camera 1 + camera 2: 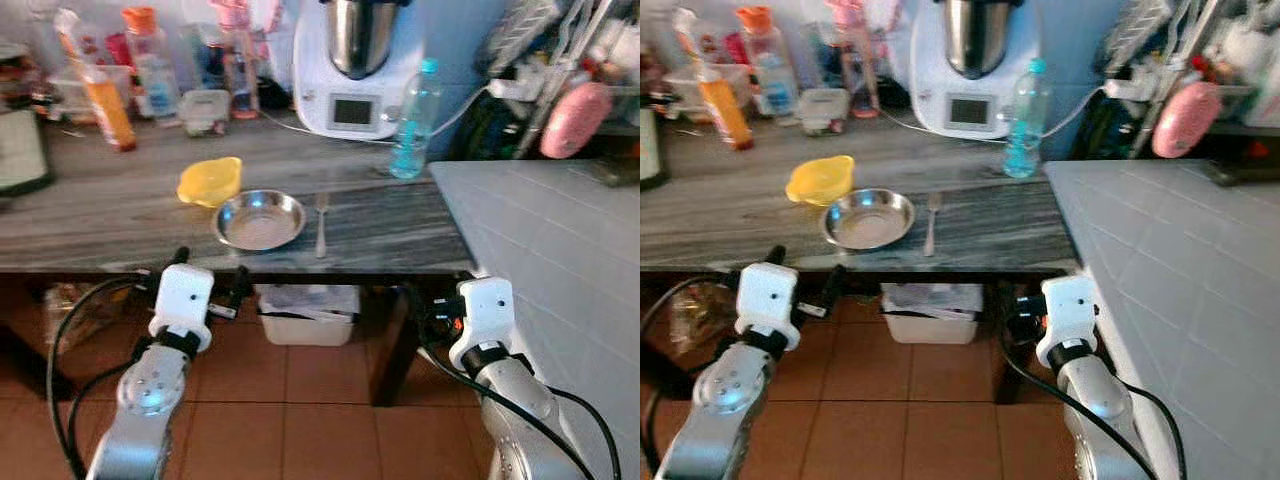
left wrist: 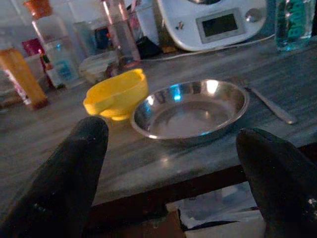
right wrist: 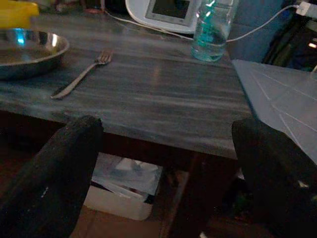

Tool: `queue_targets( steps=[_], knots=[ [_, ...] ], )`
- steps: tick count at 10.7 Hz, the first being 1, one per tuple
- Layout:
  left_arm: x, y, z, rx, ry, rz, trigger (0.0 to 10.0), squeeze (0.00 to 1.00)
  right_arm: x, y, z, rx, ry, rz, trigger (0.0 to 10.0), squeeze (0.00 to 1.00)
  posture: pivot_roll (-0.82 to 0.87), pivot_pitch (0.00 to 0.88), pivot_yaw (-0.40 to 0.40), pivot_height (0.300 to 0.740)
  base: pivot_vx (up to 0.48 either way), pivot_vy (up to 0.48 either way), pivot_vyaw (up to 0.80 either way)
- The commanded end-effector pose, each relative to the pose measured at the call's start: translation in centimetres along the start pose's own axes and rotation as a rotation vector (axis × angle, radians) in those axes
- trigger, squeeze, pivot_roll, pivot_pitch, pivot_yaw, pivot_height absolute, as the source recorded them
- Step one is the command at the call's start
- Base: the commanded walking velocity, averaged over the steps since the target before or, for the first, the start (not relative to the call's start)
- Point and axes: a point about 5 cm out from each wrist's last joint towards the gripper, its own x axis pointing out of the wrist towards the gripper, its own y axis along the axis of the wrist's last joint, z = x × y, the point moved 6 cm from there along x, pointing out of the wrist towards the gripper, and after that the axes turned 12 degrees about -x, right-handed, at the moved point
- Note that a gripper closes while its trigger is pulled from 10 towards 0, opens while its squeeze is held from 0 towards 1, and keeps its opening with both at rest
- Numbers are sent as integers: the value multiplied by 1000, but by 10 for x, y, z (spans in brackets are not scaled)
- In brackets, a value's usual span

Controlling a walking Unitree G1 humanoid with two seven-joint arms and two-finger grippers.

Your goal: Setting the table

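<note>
On the grey table [image 1: 120,215], steel plate [image 1: 260,219], fork [image 1: 321,224] just right, yellow bowl [image 1: 210,181] behind, both grippers' fingers spread in front of the edge.

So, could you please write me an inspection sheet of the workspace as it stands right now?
Surface: grey wood-grain table, bare along its front edge.
Job's things: steel plate near the front edge; fork lying on the plate's right, apart from it; yellow bowl behind and to the plate's left, rims close or touching.
Clutter: bottles and jars along the back, orange bottle, white kitchen machine, clear water bottle.
Grippers: left pincer and right pincer both open, held before the table edge, holding nothing.
Cables: white cord behind the plate; black cables on both arms.
Surroundings: white bin under the table, tiled floor, pale counter on the right.
</note>
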Motion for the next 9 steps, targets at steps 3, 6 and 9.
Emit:
queue_targets(
  steps=[3,6,9],
  knots=[
    [-1,-4,5,7,20,-6,10000,0,4,6,1,0,-14,16,10000,0,84,0,23,740,0,0,0],
    [-3,-9,2,13,32,-30,10000,0,8,7,1,-2,-4,22,10000,0,95,0,15,740,-167,0,0],
    [-3,-12,2,17,33,-45,10000,0,10,9,2,0,0,24,10000,0,92,0,10,740,-326,0,0]
  ],
)
